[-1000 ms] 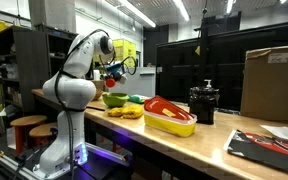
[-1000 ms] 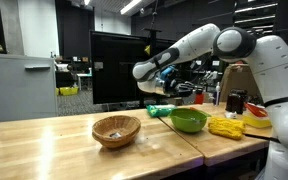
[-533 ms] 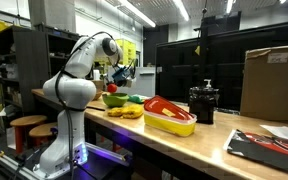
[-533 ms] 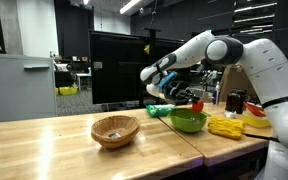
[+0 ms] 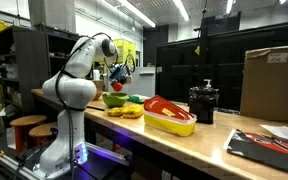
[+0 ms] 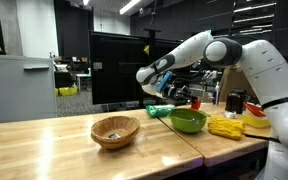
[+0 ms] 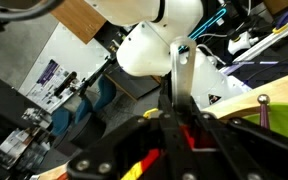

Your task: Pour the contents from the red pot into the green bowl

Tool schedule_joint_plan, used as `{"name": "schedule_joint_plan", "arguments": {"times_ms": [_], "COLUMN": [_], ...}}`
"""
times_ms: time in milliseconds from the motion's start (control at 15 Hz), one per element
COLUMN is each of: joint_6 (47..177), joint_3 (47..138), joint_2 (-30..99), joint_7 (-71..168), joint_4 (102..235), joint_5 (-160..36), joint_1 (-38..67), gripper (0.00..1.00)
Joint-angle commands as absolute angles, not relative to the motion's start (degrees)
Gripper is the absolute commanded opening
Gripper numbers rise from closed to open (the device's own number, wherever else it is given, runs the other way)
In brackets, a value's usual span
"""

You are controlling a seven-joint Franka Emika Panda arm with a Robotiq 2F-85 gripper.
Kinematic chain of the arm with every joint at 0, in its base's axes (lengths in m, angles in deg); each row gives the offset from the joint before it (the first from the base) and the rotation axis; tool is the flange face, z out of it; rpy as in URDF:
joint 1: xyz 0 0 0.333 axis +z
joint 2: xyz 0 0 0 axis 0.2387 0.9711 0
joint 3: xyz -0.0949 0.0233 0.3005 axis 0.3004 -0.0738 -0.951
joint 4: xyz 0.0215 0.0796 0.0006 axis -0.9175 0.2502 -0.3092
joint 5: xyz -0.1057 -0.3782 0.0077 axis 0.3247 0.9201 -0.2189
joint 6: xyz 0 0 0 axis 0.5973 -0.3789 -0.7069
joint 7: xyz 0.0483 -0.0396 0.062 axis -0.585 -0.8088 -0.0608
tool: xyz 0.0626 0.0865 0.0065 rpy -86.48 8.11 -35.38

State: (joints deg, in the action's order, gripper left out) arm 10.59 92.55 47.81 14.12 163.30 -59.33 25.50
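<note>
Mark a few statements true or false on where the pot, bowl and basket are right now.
1. The green bowl rests on the wooden table. True.
2. The red pot stands on the table. False: the gripper holds it up in the air.
3. The woven basket sits inside the bowl. False: it stands apart from it on the table.
4. A red-and-yellow basin lies on the table. True.

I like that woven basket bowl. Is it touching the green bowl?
No, the woven bowl sits apart from the green bowl, with bare wooden table between them.
</note>
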Motion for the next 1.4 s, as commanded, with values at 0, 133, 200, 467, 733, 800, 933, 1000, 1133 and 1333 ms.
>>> {"name": "schedule_joint_plan", "arguments": {"times_ms": [0,133,200,467,733,800,933,1000,1133,1333], "joint_6": [12.4,14.8,16.3,24.9,34.1,36.4,41.4,44.2,50.2,60.3], "joint_3": [89.2,87.3,86.5,84.0,82.3,81.9,81.2,81.0,80.8,81.4], "joint_2": [46.9,46.5,45.8,43.8,40.2,39.0,36.2,34.5,31.2,25.8], "joint_7": [16.5,17.6,18.2,19.7,20.3,20.4,20.6,20.8,21.1,20.7], "joint_4": [162.5,163.2,163.9,166.6,170.1,171.2,173.6,174.8,177.2,181.1], "joint_5": [-49.0,-42.9,-40.1,-31.4,-25.8,-24.4,-22.1,-21.4,-20.8,-24.2], "joint_1": [27.4,28.2,28.5,29.3,29.8,29.8,29.4,29.0,28.2,25.7], "gripper": [0.27,0.46,0.53,0.79,1.00,1.00,1.00,1.00,1.00,1.00]}}
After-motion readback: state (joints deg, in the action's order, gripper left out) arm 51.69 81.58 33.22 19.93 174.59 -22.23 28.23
